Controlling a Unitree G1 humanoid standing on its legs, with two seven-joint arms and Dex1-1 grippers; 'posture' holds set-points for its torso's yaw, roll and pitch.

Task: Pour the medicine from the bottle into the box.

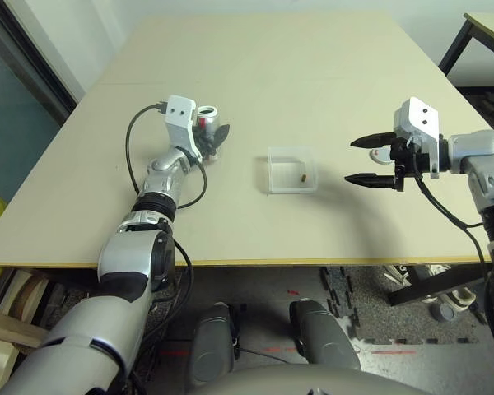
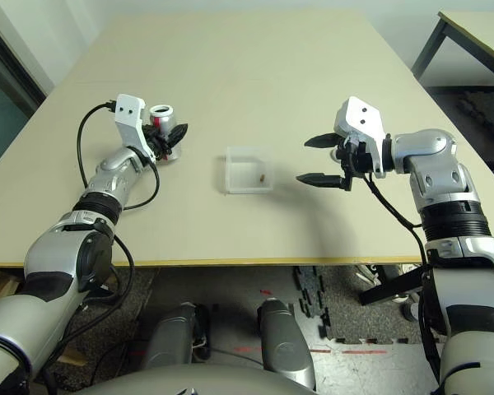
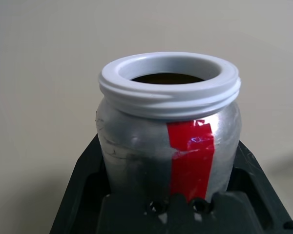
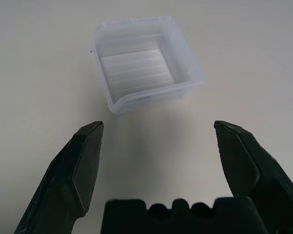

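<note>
The bottle (image 1: pixel 207 118) is held upright just above the left of the table, white-grey with a red stripe (image 3: pixel 190 156) and an uncapped mouth. My left gripper (image 1: pixel 214 138) is shut on its body, one black finger on each side (image 3: pixel 83 170). The box (image 1: pixel 273 173), a clear shallow tray, lies at the table's middle, to the right of the bottle. The medicine (image 1: pixel 302 175), a tiny brown piece, rests inside it. To the right of the box my right gripper (image 1: pixel 351 160) hovers open and pointing at it, nothing between its fingers (image 4: pixel 85 161), with the box (image 4: pixel 151 95) just ahead.
A black cable (image 1: pixel 132 144) loops from my left wrist over the table. The table's front edge (image 1: pixel 313 262) runs just before my arms. A second table (image 1: pixel 490 33) stands at the back right. Broad bare tabletop lies behind the box.
</note>
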